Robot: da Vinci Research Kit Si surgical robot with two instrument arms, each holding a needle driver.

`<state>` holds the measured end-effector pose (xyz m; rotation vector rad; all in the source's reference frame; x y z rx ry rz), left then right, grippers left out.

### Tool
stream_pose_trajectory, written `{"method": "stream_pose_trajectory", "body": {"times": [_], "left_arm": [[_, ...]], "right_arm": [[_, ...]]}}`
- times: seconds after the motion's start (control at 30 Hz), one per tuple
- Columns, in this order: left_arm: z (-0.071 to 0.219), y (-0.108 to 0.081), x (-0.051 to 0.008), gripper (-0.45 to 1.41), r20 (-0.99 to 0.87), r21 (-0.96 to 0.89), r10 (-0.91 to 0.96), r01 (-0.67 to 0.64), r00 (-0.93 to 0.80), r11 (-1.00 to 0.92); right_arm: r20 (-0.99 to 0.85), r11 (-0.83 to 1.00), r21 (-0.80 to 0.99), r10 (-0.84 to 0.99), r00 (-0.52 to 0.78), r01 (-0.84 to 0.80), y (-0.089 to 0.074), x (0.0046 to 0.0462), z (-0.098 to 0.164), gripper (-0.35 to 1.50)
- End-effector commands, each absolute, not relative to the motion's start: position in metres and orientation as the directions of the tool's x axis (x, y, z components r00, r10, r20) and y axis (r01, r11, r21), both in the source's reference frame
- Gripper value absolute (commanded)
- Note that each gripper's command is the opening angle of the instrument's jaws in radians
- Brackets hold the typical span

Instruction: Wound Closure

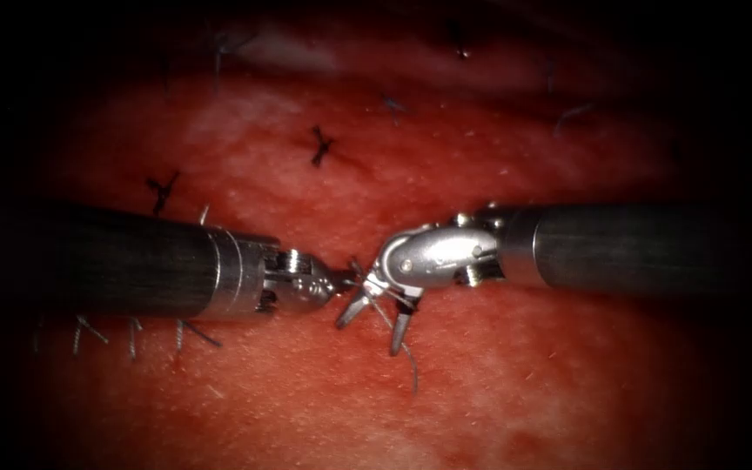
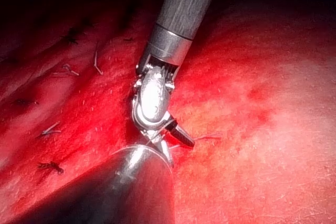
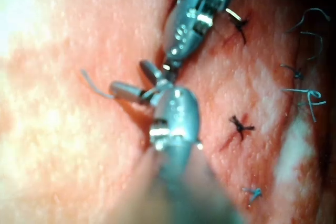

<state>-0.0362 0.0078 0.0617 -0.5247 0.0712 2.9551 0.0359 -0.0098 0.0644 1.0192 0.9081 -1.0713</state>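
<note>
Thread (image 1: 406, 352) trails toward 6 o'clock from the right tool (image 1: 376, 320), whose jaws are spread apart with the strand between them, gripping nothing. Left tool (image 1: 339, 280) tip meets it (jaw state unclear). Knotted stitches (image 1: 321, 146) sit at 12 o'clock on the tissue (image 1: 524, 374).

Light brightest right around right tool (image 1: 372, 329) and left tool (image 1: 342, 280). Fades to black well behind both, along every edge. Hard pale glare beside right tool in its wrist view.
</note>
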Motion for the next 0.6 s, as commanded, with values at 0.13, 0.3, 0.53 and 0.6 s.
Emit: {"method": "stream_pose_trajectory", "body": {"times": [0.13, 0.3, 0.53, 0.6], "left_arm": [[0.0620, 0.0075, -0.0370, -0.45, -0.348, 0.022, 0.129, -0.146, -0.929, -0.989], [0.0617, 0.0071, -0.0372, -0.45, -0.350, 0.021, 0.129, -0.145, -0.928, -0.989], [0.0615, 0.0069, -0.0370, -0.45, -0.352, 0.021, 0.126, -0.143, -0.928, -0.990], [0.0615, 0.0069, -0.0369, -0.45, -0.352, 0.023, 0.120, -0.137, -0.928, -0.990]], "right_arm": [[-0.928, 0.121, 0.221, -0.281, 0.247, 0.968, -0.0091, 0.0366, 0.0648, 1.16], [-0.907, 0.076, 0.260, -0.323, 0.271, 0.963, -0.0089, 0.0365, 0.0649, 1.15], [-0.864, 0.041, 0.306, -0.407, 0.295, 0.951, -0.0093, 0.0361, 0.0652, 1.11], [-0.850, 0.037, 0.317, -0.431, 0.301, 0.948, -0.0096, 0.0362, 0.0654, 1.11]]}}
